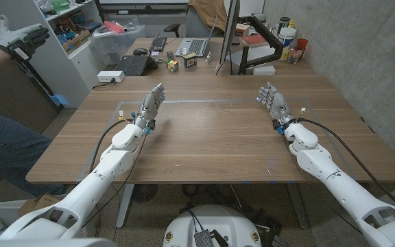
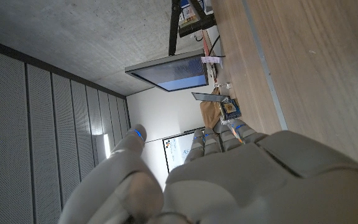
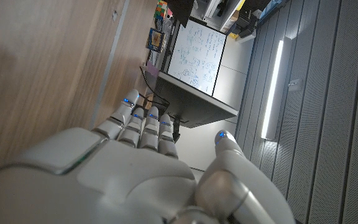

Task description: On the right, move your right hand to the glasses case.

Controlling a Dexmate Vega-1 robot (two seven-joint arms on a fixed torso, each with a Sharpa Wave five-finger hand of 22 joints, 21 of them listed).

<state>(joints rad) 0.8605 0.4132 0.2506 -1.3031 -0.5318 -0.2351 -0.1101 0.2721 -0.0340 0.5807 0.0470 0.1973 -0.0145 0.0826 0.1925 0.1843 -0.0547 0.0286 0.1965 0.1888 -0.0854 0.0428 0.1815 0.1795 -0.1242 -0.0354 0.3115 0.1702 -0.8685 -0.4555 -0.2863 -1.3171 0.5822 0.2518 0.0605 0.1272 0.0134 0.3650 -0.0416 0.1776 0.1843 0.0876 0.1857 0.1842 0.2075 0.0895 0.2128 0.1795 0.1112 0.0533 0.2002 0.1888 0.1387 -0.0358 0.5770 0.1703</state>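
My right hand point(image 1: 273, 101) stands above the wooden table point(image 1: 218, 137) on the right side, fingers stretched out and apart, holding nothing. My left hand point(image 1: 151, 104) mirrors it on the left side, fingers out and empty. In the right wrist view the right hand point(image 3: 148, 168) reaches along the bare tabletop point(image 3: 42, 68). In the left wrist view the left hand point(image 2: 216, 180) does the same beside the wood point(image 2: 316, 68). I see no glasses case on the table in any view.
A monitor point(image 1: 228, 31), a black monitor arm point(image 1: 266, 41), a keyboard point(image 1: 132, 65), a laptop point(image 1: 192, 46) and a colour cube point(image 1: 173, 66) crowd the desk behind the table. A person's gloved hand point(image 1: 16, 38) is raised at the far left.
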